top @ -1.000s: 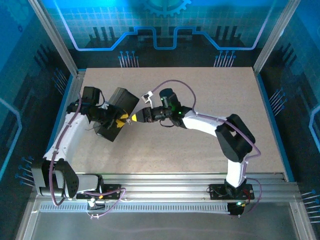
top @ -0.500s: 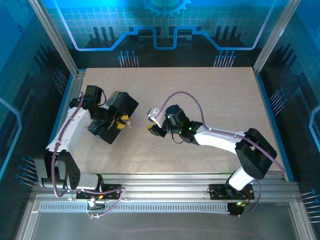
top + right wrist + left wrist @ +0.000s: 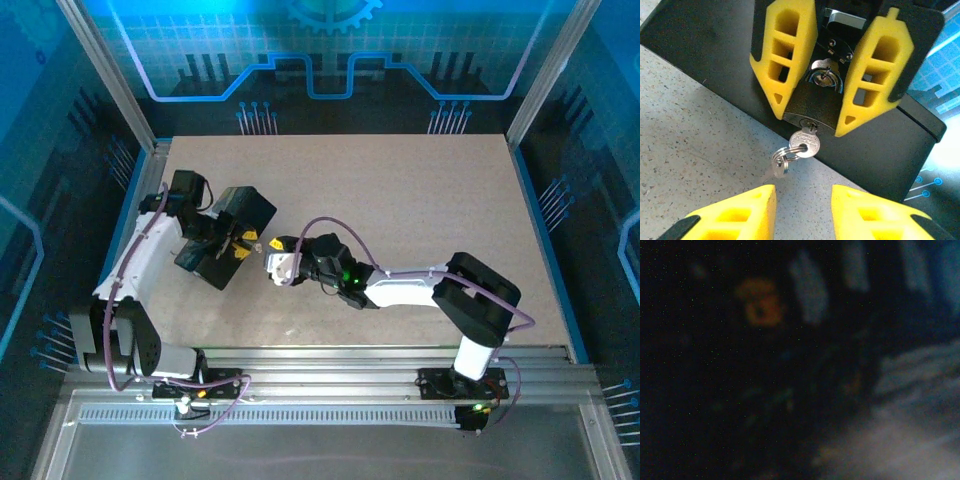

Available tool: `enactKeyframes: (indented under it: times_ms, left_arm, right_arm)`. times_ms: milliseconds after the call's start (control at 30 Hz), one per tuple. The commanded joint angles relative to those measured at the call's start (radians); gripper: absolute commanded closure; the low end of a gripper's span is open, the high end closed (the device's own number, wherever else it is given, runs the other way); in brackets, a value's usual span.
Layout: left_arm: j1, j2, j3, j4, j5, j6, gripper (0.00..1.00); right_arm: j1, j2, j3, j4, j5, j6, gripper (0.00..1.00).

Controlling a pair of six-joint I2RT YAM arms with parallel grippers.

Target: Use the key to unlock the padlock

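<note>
Sitting in the upper middle of the right wrist view, the padlock [image 3: 812, 107] has its dark body pinched between two yellow fingers [image 3: 785, 60] of the left gripper [image 3: 814, 121], which is clamped on its sides. Its thin shackle points toward the top of the frame, just beside a silvery latch [image 3: 842, 18] on the black box [image 3: 700, 55] behind it. Whether the shackle is sprung I cannot tell.

The key [image 3: 804, 142] is stuck in the keyhole on the padlock's lower face, its round head showing just below the body. A small ring [image 3: 781, 159] hangs from that head toward the lower left, with a second key [image 3: 771, 172] dangling from it over the speckled table [image 3: 690, 150].

Along the bottom edge of the same frame, the right gripper [image 3: 804, 200] has its yellow tips parted, with nothing between them, near the key but apart from it.

From above, the left gripper [image 3: 240, 245] lies over the box [image 3: 250, 205] at centre left, and the right gripper [image 3: 272, 262] is just to its lower right. The left wrist view is too dark and blurred to read.
</note>
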Motion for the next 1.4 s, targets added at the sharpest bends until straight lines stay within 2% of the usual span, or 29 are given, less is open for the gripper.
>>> enactKeyframes:
  times_ms: [0, 300, 867, 1133, 1267, 1367]
  left_arm:
    - [0.003, 0.014, 0.036, -0.015, 0.047, -0.027, 1.0]
    - [0.003, 0.011, 0.032, -0.006, 0.057, -0.039, 1.0]
    - [0.004, 0.01, 0.043, -0.02, 0.066, -0.038, 1.0]
    - [0.003, 0.01, 0.04, -0.018, 0.075, -0.035, 1.0]
    - [0.004, 0.01, 0.039, -0.013, 0.079, -0.036, 1.0]
    - [0.003, 0.006, 0.037, 0.0, 0.087, -0.043, 1.0]
  right_arm:
    - [0.016, 0.012, 0.043, 0.089, -0.004, -0.071, 0.68]
    - [0.025, 0.06, 0.099, 0.04, -0.03, -0.095, 0.73]
    - [0.016, 0.15, 0.125, 0.064, -0.016, -0.188, 0.72]
    - [0.013, 0.163, 0.141, 0.081, -0.014, -0.204, 0.83]
    - [0.001, 0.138, 0.153, 0.026, -0.03, -0.12, 0.89]
    - [-0.009, 0.111, 0.154, 0.006, -0.042, 0.018, 0.92]
